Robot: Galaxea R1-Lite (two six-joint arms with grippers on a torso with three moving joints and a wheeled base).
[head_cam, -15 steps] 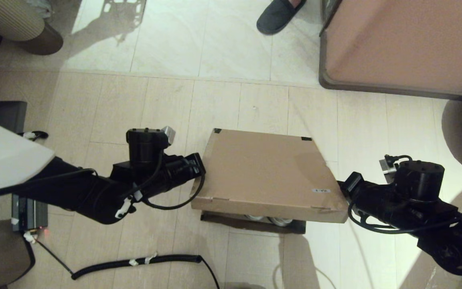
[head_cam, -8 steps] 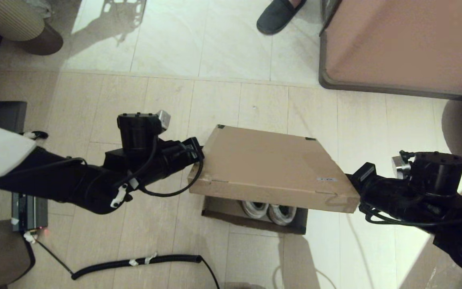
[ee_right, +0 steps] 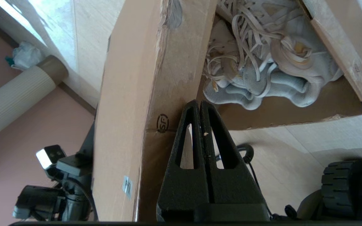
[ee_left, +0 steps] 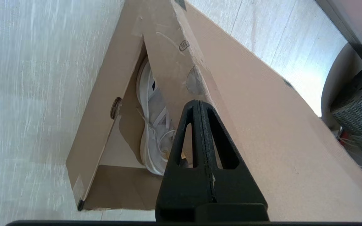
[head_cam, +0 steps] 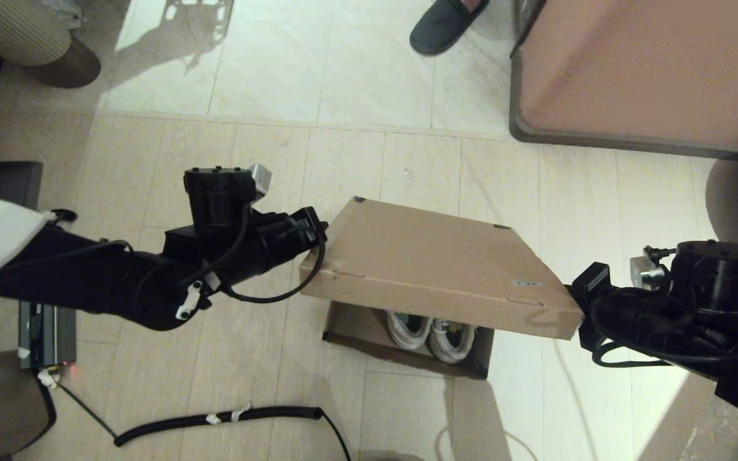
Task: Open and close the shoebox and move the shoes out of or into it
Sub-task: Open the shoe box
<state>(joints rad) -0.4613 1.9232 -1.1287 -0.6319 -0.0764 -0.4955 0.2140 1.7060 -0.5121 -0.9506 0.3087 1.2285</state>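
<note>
As we raise the hinged lid of the plain brown cardboard shoebox (head_cam: 436, 269) on the floor higher than a second ago, left pincer (head_cam: 314, 234) and right pincer (head_cam: 577, 301), both closed, prop its side edges, and the white lace-up mesh sneakers (head_cam: 430, 331) inside show further, so opening is well underway.

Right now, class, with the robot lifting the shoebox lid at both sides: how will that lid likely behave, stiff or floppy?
The lid will probably stay fairly stiff: it spans flat between the left gripper and right gripper. It seems light, being thin cardboard. Its side flap looks scuffed, so it may bend or tear.
</note>
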